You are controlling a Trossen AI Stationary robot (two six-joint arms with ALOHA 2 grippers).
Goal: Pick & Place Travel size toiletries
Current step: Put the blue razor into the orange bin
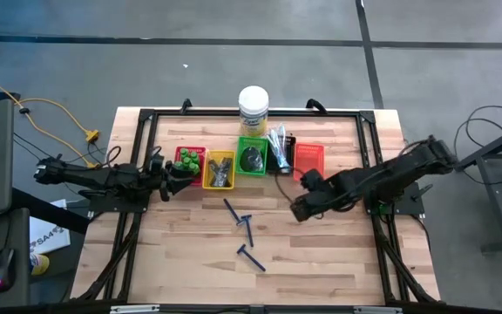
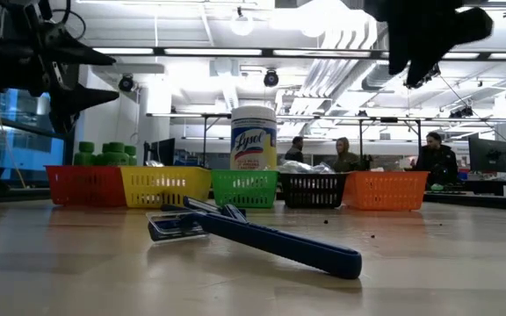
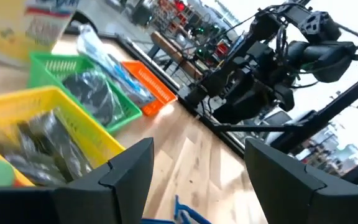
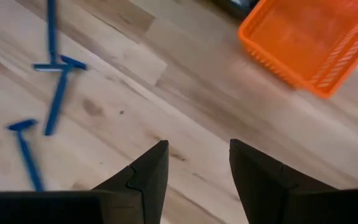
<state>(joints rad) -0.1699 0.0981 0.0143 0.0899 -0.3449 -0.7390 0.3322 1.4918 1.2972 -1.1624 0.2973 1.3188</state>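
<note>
- While three blue razors point(image 1: 247, 231) lie loose on the table point(image 1: 338, 262), we see the right pincer point(image 1: 296, 208) hanging above the wood with fingers spread and nothing between them; the razors lie just beside it, toward the table's middle.
- We find the orange tray point(image 1: 308, 158) near that pincer, empty.
- We see the left pincer point(image 1: 174, 180) released too, just beside the red tray point(image 1: 190, 167) of green pots point(image 1: 190, 158).

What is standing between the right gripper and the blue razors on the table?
Nothing visible. The right gripper, open and empty, hovers over bare wood beside the razors, which lie loose on the table. The orange tray sits behind it, out of that path.
</note>
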